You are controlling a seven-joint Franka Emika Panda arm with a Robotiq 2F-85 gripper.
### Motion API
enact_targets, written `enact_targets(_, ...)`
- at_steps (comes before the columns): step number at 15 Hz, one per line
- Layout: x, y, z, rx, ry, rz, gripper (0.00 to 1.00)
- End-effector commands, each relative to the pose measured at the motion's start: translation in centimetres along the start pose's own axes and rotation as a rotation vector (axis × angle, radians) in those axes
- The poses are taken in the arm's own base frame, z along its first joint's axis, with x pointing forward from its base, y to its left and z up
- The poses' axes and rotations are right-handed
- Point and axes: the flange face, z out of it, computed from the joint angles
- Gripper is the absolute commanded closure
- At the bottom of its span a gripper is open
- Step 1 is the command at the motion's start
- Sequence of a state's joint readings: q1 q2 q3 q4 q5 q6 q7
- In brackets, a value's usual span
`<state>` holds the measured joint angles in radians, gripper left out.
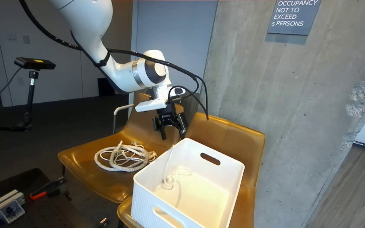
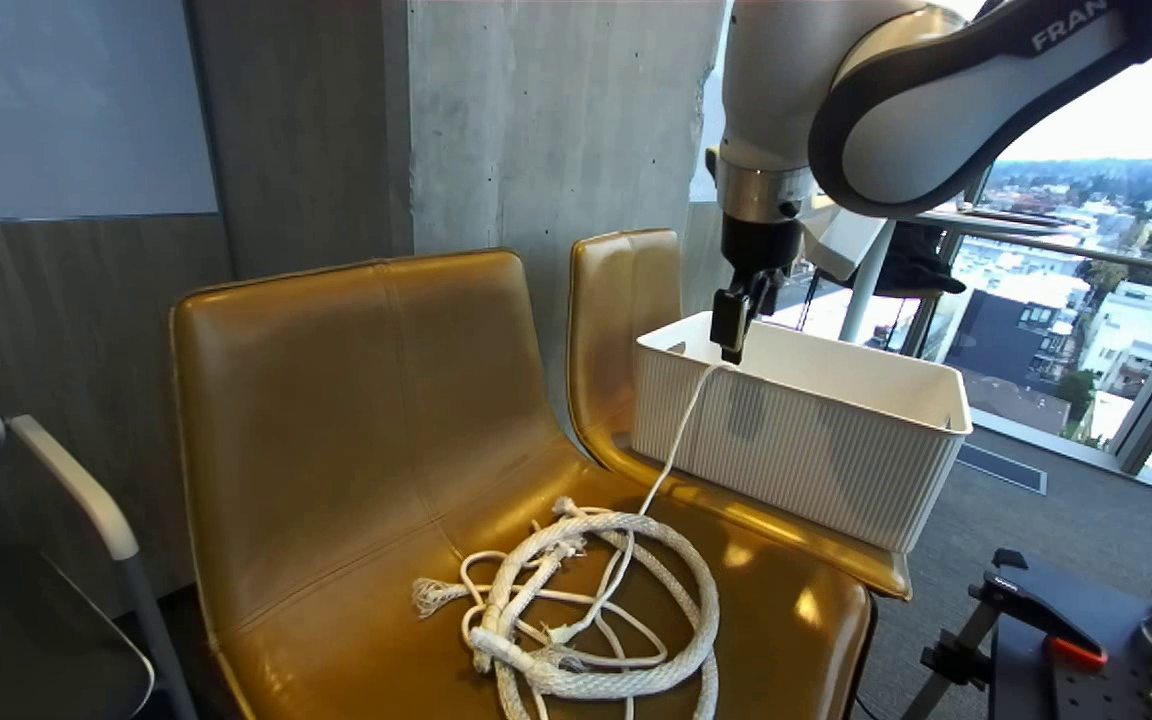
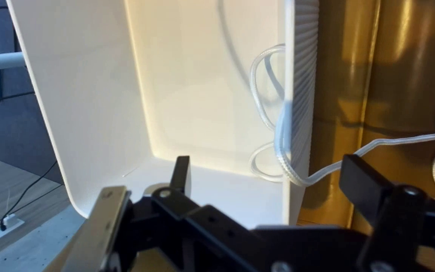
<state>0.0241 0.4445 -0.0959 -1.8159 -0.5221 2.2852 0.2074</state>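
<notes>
In an exterior view the camera looks steeply down into the nearby white bin (image 1: 143,196), facing the concrete wall (image 1: 284,95). In an exterior view the camera stands close over the coiled rope (image 2: 576,682), facing across it, at a shallow slant, to the bin's side and the windows (image 2: 1086,310). Both exterior views share bin, rope and hand (image 1: 173,138). The wrist view, nearest, points down past the hand into the bin, catching the rope over its rim and just the coil's edge.
</notes>
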Motion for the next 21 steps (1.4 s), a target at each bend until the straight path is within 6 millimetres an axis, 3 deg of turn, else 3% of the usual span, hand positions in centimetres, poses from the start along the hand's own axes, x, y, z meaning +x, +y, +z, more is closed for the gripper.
enact_targets(1,0.7,0.3,1.9,0.066,0.033,-0.071,0.00)
enact_targets(7,1.4,1.2,3.4,0.136,0.060,-0.152,0.00)
enact_targets(13,2.3,-1.5,3.5,0.165,0.067,-0.227,0.00)
enact_targets(21,2.1,-2.5,3.6,0.168,0.063,-0.255,0.39)
